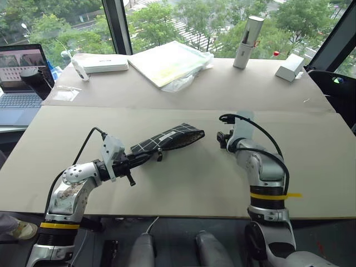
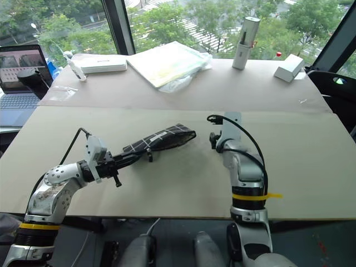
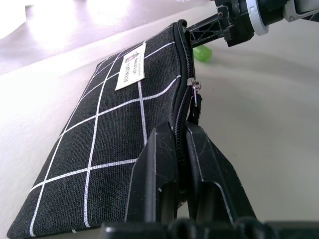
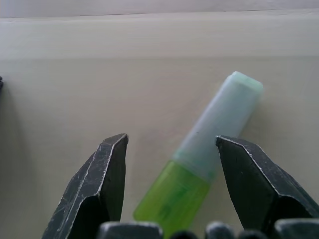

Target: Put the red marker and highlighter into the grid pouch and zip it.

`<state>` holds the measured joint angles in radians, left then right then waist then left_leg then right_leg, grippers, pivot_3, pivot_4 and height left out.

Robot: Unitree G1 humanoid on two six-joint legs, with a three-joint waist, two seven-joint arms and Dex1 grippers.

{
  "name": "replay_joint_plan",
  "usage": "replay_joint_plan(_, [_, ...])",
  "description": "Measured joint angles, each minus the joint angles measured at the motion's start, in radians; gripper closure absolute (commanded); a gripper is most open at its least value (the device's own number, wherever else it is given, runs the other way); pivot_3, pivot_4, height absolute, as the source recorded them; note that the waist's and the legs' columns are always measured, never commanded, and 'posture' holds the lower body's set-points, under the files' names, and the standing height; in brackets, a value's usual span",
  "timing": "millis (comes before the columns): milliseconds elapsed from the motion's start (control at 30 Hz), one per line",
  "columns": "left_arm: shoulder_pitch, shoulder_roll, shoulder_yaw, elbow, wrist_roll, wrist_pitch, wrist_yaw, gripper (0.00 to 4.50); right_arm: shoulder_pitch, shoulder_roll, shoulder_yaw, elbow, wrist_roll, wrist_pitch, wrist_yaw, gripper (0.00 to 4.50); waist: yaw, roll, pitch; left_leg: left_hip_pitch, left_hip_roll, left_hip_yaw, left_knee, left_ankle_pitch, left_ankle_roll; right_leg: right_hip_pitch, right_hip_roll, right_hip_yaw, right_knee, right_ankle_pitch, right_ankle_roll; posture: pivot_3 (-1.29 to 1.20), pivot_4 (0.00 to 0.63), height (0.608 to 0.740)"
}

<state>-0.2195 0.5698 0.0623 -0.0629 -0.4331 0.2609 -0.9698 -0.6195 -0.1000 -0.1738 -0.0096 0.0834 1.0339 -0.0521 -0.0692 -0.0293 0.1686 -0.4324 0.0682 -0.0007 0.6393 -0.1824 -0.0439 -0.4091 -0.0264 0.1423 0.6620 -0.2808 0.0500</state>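
The grid pouch (image 1: 167,139), black with thin white lines and a small white label, lies slanted at the middle of the table. My left gripper (image 1: 146,157) is shut on its near end, the fingers (image 3: 159,164) pinching the fabric beside the zipper. The pouch's mouth gapes at the far end. Just right of that end my right gripper (image 4: 172,142) stands open and tilted down over the table. The light-green highlighter (image 4: 199,159) with its pale cap lies flat between the two fingers, touching neither. The red marker is out of view.
Along the far side of the table (image 1: 183,183) stand a white flat box (image 1: 105,64), a plastic-wrapped flat pack (image 1: 167,62), an upright pale cylinder (image 1: 247,34) and a small white box (image 1: 290,67). A laptop (image 1: 19,83) sits off the table's far left corner.
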Motion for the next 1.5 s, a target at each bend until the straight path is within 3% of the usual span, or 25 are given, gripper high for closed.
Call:
replay_joint_plan(300, [0.000,0.001,0.001,0.000,0.000,0.000,-0.001,4.50,0.013,0.025,0.000,0.022,-0.005,-0.035,-0.029,1.37,-0.002,0.000,0.000,0.000,0.000,0.000,0.000,0.000,0.000,0.000,0.000,0.000,0.000,0.000,0.000,0.00,0.150,0.740])
replay_joint_plan(333, [0.000,0.001,0.001,0.000,0.000,0.000,-0.001,4.50,0.016,0.030,0.001,0.022,-0.006,-0.042,-0.032,1.90,-0.002,-0.001,0.000,0.000,0.000,0.000,0.000,0.000,0.000,0.000,0.000,0.000,0.000,0.000,0.000,0.00,0.150,0.740])
replay_joint_plan(467, [0.000,0.001,0.001,0.000,0.000,0.000,-0.001,4.50,0.033,0.033,-0.001,0.018,-0.006,-0.070,-0.025,3.18,-0.003,-0.001,0.000,0.000,0.000,0.000,0.000,0.000,0.000,0.000,0.000,0.000,0.000,0.000,0.000,0.00,0.150,0.740])
replay_joint_plan(567, [0.000,0.001,0.001,0.000,0.000,0.000,-0.001,4.50,0.038,0.033,-0.011,0.013,0.001,-0.077,-0.015,3.92,-0.007,-0.001,0.000,0.000,0.001,0.000,0.000,0.000,0.000,0.000,0.001,0.000,0.000,0.000,0.000,0.00,0.150,0.740])
replay_joint_plan(900, [0.000,0.002,0.001,0.000,0.000,0.001,-0.002,4.50,0.034,0.025,-0.020,0.011,0.076,-0.077,0.099,3.93,-0.010,-0.001,0.000,0.001,0.001,0.000,-0.001,0.000,0.000,-0.001,0.001,0.000,0.000,0.000,0.000,0.00,0.150,0.740])
replay_joint_plan(1133, [-0.003,0.010,0.001,-0.001,-0.007,0.007,-0.006,4.50,0.029,-0.274,0.175,-0.024,0.054,-0.461,0.466,3.93,0.002,0.001,0.001,-0.002,-0.001,0.000,-0.001,0.000,0.000,-0.001,-0.001,0.000,-0.004,0.000,0.000,0.00,0.150,0.740])
replay_joint_plan(1233, [-0.008,0.019,0.001,-0.001,-0.011,0.008,-0.014,4.50,0.029,-0.467,0.238,-0.032,0.004,-0.757,0.679,3.93,0.002,0.001,0.001,-0.002,0.000,0.000,-0.002,0.000,0.000,-0.001,0.000,0.000,-0.005,0.000,0.000,0.00,0.150,0.740])
replay_joint_plan(1367, [-0.017,0.021,-0.002,-0.001,-0.012,0.010,-0.023,4.50,0.030,-0.569,0.287,0.011,-0.055,-1.057,0.820,3.93,-0.001,0.000,0.001,-0.002,0.000,0.000,-0.002,0.000,0.000,0.000,0.000,0.000,-0.005,0.000,0.000,0.00,0.150,0.740])
replay_joint_plan(1500, [-0.020,0.021,-0.001,-0.001,-0.018,0.011,-0.026,4.50,0.027,-0.589,0.326,0.083,-0.118,-1.251,0.859,3.93,0.001,0.000,0.002,-0.002,0.000,0.000,-0.002,0.000,0.000,0.000,0.000,0.000,-0.005,0.000,0.000,0.00,0.150,0.740])
